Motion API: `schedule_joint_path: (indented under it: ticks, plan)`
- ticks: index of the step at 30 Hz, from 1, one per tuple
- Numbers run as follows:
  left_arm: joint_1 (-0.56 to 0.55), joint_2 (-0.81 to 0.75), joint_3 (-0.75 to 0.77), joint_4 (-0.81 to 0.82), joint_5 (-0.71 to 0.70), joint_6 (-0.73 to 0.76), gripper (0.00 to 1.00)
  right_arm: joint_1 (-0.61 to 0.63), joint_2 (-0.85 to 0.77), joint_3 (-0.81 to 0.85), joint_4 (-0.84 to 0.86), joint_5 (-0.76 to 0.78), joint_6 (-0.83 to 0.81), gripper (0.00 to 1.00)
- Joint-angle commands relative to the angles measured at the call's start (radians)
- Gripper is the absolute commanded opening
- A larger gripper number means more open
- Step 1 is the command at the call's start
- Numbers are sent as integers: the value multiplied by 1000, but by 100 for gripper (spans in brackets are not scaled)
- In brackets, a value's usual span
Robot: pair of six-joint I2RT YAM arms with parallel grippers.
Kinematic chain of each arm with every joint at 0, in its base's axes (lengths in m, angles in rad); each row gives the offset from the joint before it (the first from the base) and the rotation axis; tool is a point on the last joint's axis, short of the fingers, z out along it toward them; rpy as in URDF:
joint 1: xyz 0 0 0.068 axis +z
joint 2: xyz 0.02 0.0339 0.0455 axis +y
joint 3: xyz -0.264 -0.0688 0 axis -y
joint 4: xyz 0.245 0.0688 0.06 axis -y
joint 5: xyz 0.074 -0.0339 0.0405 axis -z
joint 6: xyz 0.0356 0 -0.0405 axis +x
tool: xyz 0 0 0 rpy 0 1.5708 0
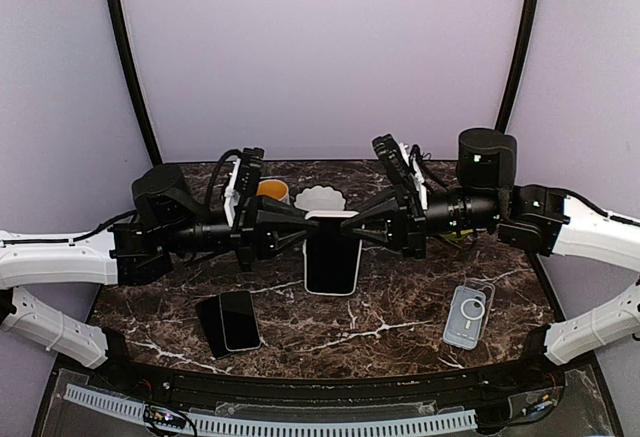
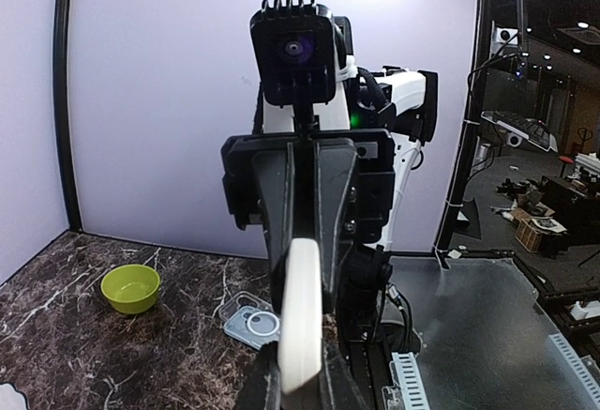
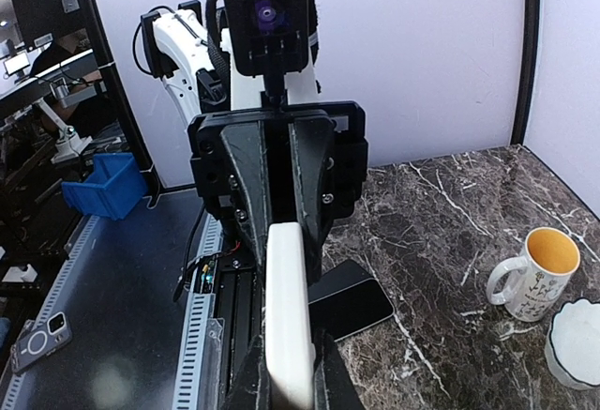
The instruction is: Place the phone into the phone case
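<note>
A phone with a black screen and a white rim or case [image 1: 332, 252] hangs above the middle of the table, held from both sides. My left gripper [image 1: 300, 230] is shut on its left edge and my right gripper [image 1: 363, 229] on its right edge. Each wrist view shows the white edge between the fingers, in the left wrist view [image 2: 302, 316] and in the right wrist view [image 3: 289, 316]. A clear case with a white ring [image 1: 468, 315] lies at the front right. A second black phone [image 1: 238, 319] lies at the front left, partly over a dark flat case.
A mug with a yellow inside [image 1: 272, 191] and a white scalloped bowl [image 1: 319, 199] stand at the back middle, behind the held phone. A green bowl [image 2: 130, 288] sits on the right side of the marble table. A slotted cable duct [image 1: 300, 422] runs along the near edge.
</note>
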Motion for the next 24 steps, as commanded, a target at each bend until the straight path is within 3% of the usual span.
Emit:
schedule_joint_path:
  ticks: [1, 4, 5, 7, 9, 13, 19, 24]
  plan:
    - [-4, -27, -1, 67, 6, 25, 0, -3, -8, 29, 44, 7, 24, 0]
    - [-4, -25, -4, 67, 7, 22, 2, -3, -18, 30, 78, 8, 28, 0]
    - [-4, -23, -6, 66, 8, 20, 14, -3, -23, 31, 86, 7, 30, 0]
    - [-4, -19, -10, 60, 8, 18, 28, -3, -35, 34, 101, 2, 34, 0]
    - [-4, -14, -16, 50, -3, 16, 32, -3, -46, 37, 115, -3, 37, 0]
    - [-5, -5, -22, 32, -50, 13, 30, -3, -58, 42, 120, 5, 36, 0]
    - [-13, 14, -20, 28, -48, 13, 32, -3, -65, 38, 128, 8, 37, 0]
    - [-15, 38, -13, 27, -21, 4, 27, -3, -60, 42, 127, 9, 34, 0]
